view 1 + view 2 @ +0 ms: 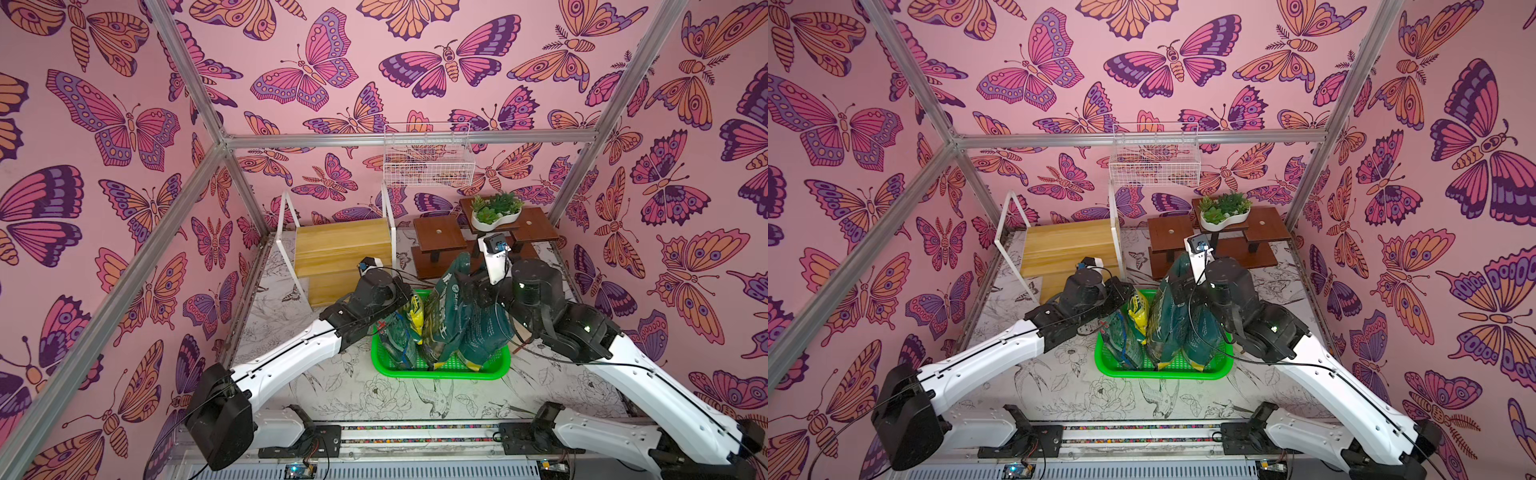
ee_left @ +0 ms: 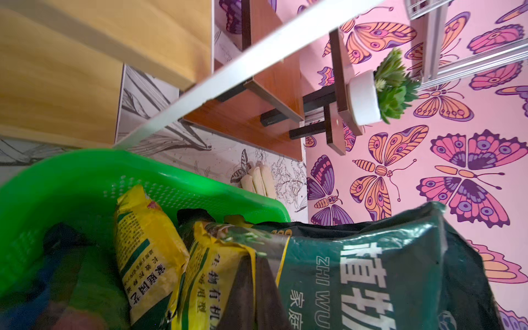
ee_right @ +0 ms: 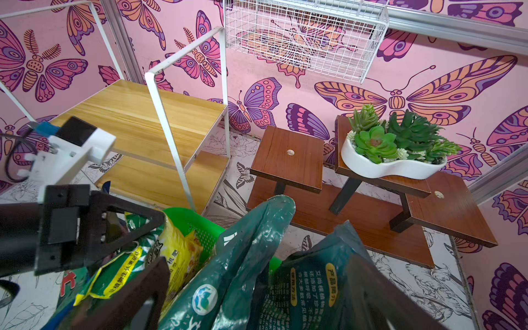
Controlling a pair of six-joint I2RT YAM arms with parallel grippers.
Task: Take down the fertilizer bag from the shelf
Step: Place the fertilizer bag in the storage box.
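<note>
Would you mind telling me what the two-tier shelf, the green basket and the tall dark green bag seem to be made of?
The shelf: thin white frame, probably painted metal; boards show pale wood grain, wood or laminate. The green basket: glossy moulded plastic with perforated walls. The tall dark green bag: thin plastic film, judging by its creases and sheen.

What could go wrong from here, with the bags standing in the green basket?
1. The tall dark green bag stands far above the green basket's low rim, between the open right gripper's fingers; a sideways retreat could tip it out.
2. The left gripper is shut at the yellow bag's top; if it pinches it, lifting could drag the bag out.
3. The shelf's white post stands close to the left wrist: collision risk.
</note>
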